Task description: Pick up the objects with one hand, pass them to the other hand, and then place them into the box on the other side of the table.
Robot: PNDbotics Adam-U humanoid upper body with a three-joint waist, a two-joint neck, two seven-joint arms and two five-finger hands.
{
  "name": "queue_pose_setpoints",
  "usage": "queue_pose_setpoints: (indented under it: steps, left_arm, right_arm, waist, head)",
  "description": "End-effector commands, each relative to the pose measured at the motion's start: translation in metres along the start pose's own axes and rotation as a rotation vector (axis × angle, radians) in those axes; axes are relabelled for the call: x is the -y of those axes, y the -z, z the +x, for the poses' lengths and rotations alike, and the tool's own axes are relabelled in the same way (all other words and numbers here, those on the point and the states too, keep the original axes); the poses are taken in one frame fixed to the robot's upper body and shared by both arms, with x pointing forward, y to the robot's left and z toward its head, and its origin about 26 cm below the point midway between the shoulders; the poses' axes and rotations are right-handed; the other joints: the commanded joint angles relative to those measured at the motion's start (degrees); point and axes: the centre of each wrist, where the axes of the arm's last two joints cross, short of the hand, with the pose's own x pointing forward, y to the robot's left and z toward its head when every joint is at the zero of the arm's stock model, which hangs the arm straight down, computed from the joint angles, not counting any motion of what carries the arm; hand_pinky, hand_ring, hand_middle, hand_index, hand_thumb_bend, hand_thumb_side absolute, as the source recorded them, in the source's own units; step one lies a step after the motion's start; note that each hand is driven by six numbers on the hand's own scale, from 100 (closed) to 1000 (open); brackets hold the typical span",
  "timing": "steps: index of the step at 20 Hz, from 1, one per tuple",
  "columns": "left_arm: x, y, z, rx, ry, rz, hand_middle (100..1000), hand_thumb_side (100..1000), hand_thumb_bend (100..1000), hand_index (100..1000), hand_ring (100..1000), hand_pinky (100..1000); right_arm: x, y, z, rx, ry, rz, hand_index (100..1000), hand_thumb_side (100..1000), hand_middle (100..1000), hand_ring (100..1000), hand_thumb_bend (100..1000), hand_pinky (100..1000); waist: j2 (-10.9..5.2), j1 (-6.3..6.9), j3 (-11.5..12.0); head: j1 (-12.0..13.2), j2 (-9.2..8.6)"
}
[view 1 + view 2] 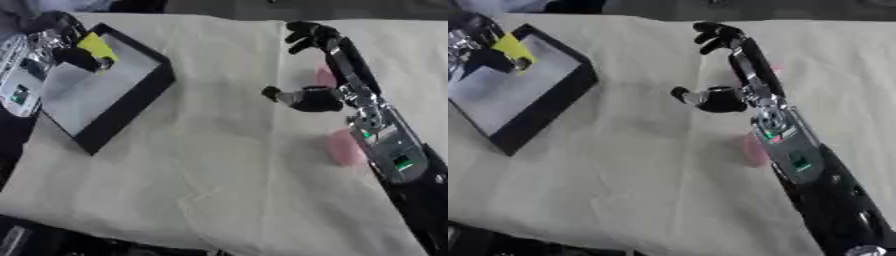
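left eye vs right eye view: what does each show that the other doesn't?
Left eye only: two pink objects beside the right arm, largely uncovered; in the right eye the arm hides most of them. Right eye only: more of the right forearm toward the lower right corner. Both: the left hand holding a yellow object over the black box, and the right hand open above the cloth.

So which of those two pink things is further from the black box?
The pink object lower down, beside the right arm's forearm, is farther from the box. The other pink object lies higher up, mostly hidden behind the right hand.

No apparent legible text, labels or numbers.
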Motion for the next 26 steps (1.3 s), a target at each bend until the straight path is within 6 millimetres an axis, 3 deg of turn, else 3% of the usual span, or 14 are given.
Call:
queue_pose_setpoints:
  steps: [1,5,9,13,20,23,24,26]
  left_arm:
    - [-0.014,0.003,-0.008,-0.029,0.019,0.049,475,100,446,542,577,662]
    - [-0.011,0.005,-0.013,-0.045,0.053,0.037,609,217,581,744,694,745]
    - [-0.013,0.006,-0.015,-0.055,0.089,0.044,710,336,706,816,777,821]
    - [-0.015,0.005,-0.015,-0.056,0.100,0.060,706,355,747,813,775,820]
    - [-0.020,0.003,-0.012,-0.045,0.083,0.115,678,297,701,795,754,798]
    - [-0.026,-0.002,-0.007,-0.019,0.064,0.185,663,249,629,774,742,788]
    - [-0.028,-0.005,-0.005,-0.004,0.048,0.214,651,254,547,766,729,780]
    - [-0.035,-0.012,0.002,0.043,-0.026,0.275,638,326,490,755,711,767]
  right_arm:
    - [0.008,0.004,0.005,0.024,-0.001,-0.024,840,100,670,669,659,851]
    - [0.008,0.004,0.005,0.023,0.003,-0.030,839,100,670,668,659,851]
    - [0.009,0.005,0.007,0.026,0.008,-0.039,839,100,669,668,659,851]
    - [0.010,0.005,0.007,0.028,0.010,-0.043,838,100,669,667,659,851]
    - [0.012,0.006,0.009,0.036,0.011,-0.050,838,100,669,667,658,850]
    - [0.013,0.008,0.011,0.042,0.011,-0.054,838,100,670,668,658,850]
    - [0.013,0.009,0.011,0.045,0.010,-0.055,838,100,670,668,657,850]
    - [0.015,0.012,0.013,0.053,0.007,-0.060,838,100,671,669,657,850]
  waist:
    - [0.04,-0.77,-0.02]
    - [0.14,-0.81,-0.09]
    - [0.16,-0.84,-0.10]
    - [0.16,-0.84,-0.06]
    - [0.05,-0.77,-0.13]
    - [0.02,-0.74,-0.15]
    - [0.00,-0.72,-0.16]
    - [-0.03,-0.66,-0.14]
  head:
    - [-0.24,-0.10]
    - [-0.14,-0.10]
    - [-0.37,-0.10]
    - [-0.78,-0.10]
    - [-1.62,-0.10]
    - [-2.83,-0.10]
    - [-3.45,-0.10]
    - [-4.71,-0.10]
